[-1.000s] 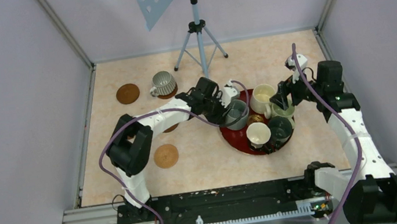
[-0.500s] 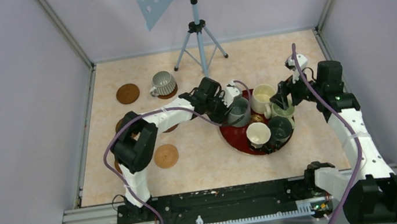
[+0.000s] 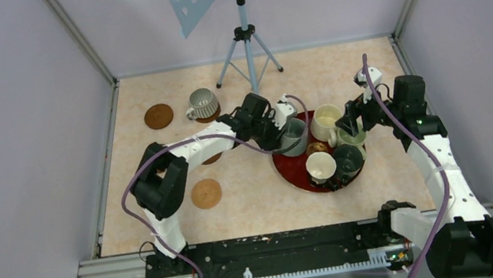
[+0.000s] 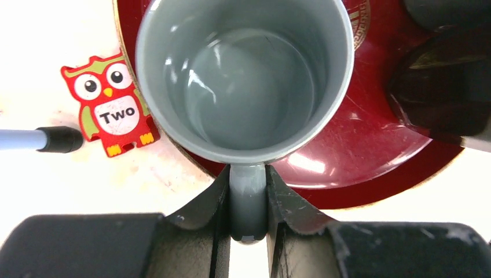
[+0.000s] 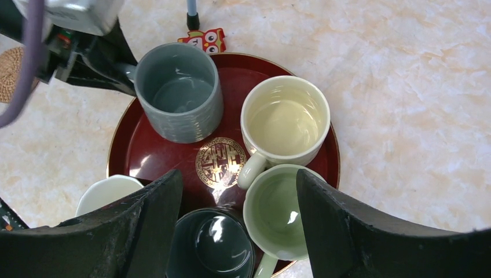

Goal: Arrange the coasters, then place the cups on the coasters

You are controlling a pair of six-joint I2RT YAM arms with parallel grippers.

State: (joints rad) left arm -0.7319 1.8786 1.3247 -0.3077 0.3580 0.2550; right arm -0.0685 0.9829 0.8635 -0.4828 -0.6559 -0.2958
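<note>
The grey-green mug point(image 4: 243, 75) sits upright at the left edge of the red tray point(image 4: 359, 162). Its handle is pinched between the two fingers of the left tool point(image 4: 248, 215), which are closed tight on it. We cannot tell whether its base rests on the tray or is just clear of it.

Sharing the tray are the cream mug point(image 5: 285, 121), pale green mug point(image 5: 278, 211), dark teal mug point(image 5: 211, 246) and white mug point(image 5: 107, 194). The right tool point(image 5: 237, 179) hangs over them with its fingers wide apart and grips nothing.

An owl card point(image 4: 110, 110) lies on the table point(image 3: 267, 201) just beside the tray.

Farther left, a ribbed grey mug point(image 3: 203, 103) stands on a coaster point(image 3: 213, 117). Two bare coasters point(image 3: 159, 115) point(image 3: 206, 193) lie well apart, and another coaster point(image 3: 211, 159) is partly hidden under the left arm.
</note>
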